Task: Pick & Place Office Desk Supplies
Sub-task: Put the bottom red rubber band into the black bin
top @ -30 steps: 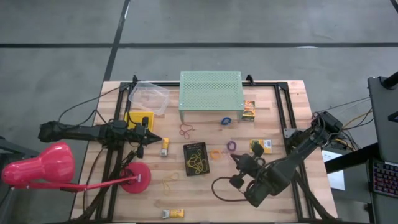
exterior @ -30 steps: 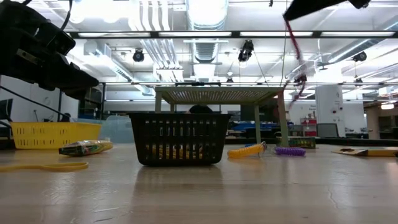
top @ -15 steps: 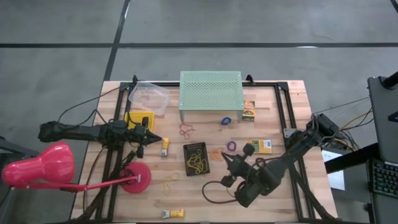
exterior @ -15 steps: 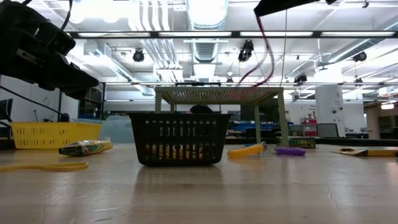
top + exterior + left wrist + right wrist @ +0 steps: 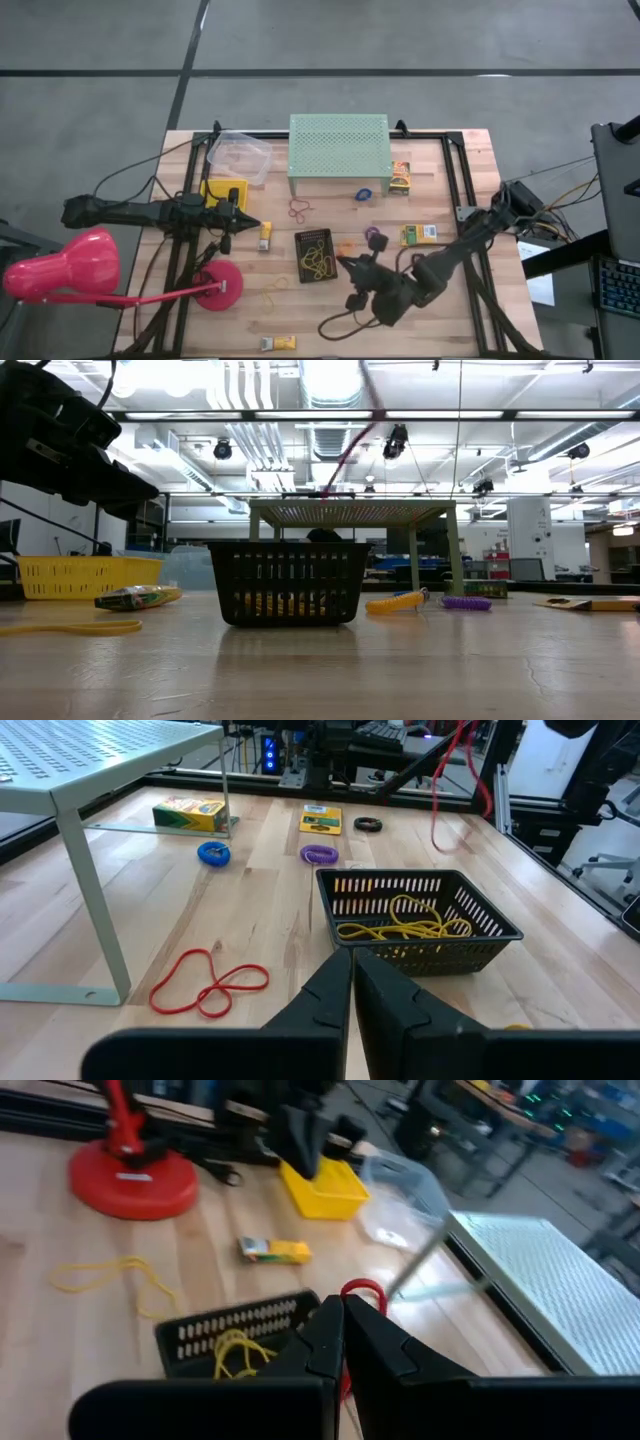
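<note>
I have the right gripper (image 5: 340,262) clamped on a red rubber band (image 5: 362,1293) beside the black basket (image 5: 316,255), needing release over it; the left gripper (image 5: 255,225) waits pinched together near the table's left edge.

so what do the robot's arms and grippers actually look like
Both arms are dark, nearly black, jointed tubes with bulky joint housings. The left gripper and right gripper each end in two black fingers that taper to a wedge. Dark cables trail from both arms across the wooden table.
</note>
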